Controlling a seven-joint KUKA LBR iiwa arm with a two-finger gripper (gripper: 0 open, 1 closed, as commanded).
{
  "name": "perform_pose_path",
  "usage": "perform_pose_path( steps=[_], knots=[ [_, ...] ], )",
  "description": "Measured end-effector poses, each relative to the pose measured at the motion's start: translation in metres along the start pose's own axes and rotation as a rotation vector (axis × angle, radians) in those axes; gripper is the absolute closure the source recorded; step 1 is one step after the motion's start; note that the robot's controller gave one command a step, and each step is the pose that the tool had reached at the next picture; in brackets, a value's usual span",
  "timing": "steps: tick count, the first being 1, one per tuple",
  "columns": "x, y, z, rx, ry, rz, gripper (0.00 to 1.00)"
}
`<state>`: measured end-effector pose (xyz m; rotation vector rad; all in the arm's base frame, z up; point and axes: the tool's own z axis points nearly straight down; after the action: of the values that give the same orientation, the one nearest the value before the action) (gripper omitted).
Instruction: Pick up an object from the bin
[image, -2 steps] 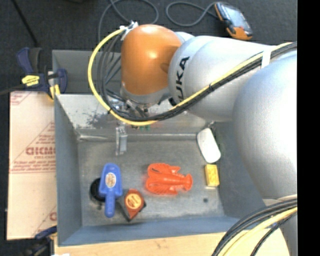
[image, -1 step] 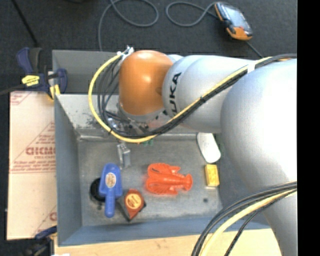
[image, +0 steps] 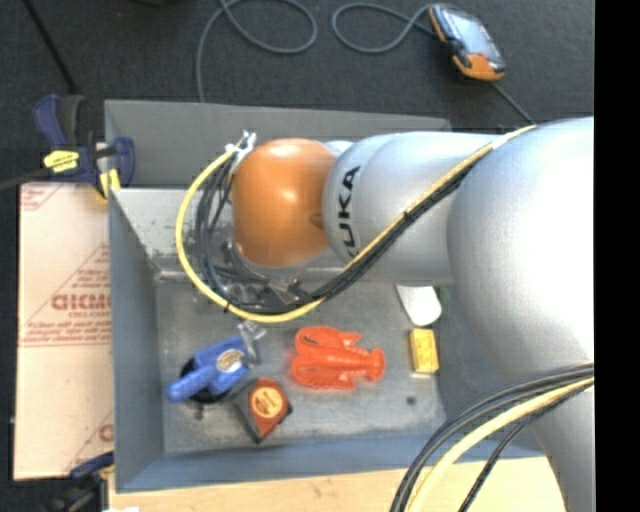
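Camera view: grey metal bin (image: 135, 330) seen from above, arm (image: 460, 220) entering from the right.
Hand (image: 248, 338): low over the left half of the bin floor, under the orange cover (image: 280, 205) and a loop of yellow and black cables (image: 200, 250); how far open it is cannot be told, and nothing can be seen held in it.
Nearest thing: blue clamp-shaped thing (image: 210, 372), lying at the lower left of the floor, its upper right end just beside the hand's tip; contact cannot be told.
Next to it: orange and black tape measure (image: 266, 406), just right of the blue thing, with a round label too small to read.
Centre floor: red lobster toy (image: 335, 360), lying flat.
Right floor: yellow block (image: 424, 351); above it a white thing (image: 420, 304), partly under the arm.
Writing: letters "UKA" in black on the arm's grey casing.
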<state>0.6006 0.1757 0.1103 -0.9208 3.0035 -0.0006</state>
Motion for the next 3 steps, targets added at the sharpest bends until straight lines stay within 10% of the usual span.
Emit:
perform_pose_path(
  steps=[1,2,3],
  knots=[
    [0.041,0.016,0.005,0.000,-0.006,-0.063,0.00],
    [0.046,0.038,0.028,0.002,0.001,-0.287,0.00],
    [0.045,0.047,0.035,-0.001,-0.004,-0.367,1.00]
  ],
)
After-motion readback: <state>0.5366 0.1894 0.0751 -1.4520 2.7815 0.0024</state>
